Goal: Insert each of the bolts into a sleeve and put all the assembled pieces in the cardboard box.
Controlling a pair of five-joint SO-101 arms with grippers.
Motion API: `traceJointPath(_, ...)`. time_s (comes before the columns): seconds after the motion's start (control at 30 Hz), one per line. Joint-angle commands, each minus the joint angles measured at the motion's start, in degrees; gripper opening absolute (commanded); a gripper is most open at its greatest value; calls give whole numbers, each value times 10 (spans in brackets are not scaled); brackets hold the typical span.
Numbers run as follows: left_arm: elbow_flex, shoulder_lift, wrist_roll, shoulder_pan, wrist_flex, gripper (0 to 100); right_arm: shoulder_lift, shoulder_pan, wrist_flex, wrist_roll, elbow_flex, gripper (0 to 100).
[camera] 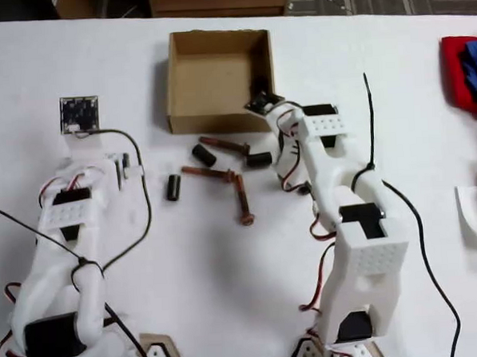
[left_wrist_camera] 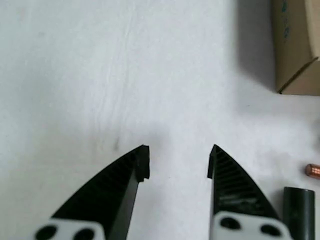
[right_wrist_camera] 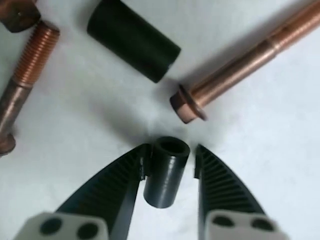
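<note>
The right gripper (right_wrist_camera: pixel 172 161) is straddling, jaws apart, a short black cylindrical sleeve (right_wrist_camera: pixel 165 182) lying some way out from the near right corner of the brown cardboard box (camera: pixel 219 119); closing squarely mid-length should stop it rolling.

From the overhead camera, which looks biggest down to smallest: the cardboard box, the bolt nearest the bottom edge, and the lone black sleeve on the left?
1. Box, by far.
2. Bolt, long and thin.
3. Sleeve, clearly shorter than the bolt, though thicker.
All lie on one table, so nearness barely skews this.
</note>
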Motion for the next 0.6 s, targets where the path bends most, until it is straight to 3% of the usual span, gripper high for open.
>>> traceJointPath(0.0, -1, -4, 0, -6, -10, 211, 3, 29, 26, 1, -8, 21)
traceJointPath(0.47, -1, -4, 0, -6, -9, 211, -51, 13, 64, 4, -9, 29)
traceJointPath(0.57, -1, -4, 0, -6, -9, 211, -51, 12, 73, 4, -8, 118)
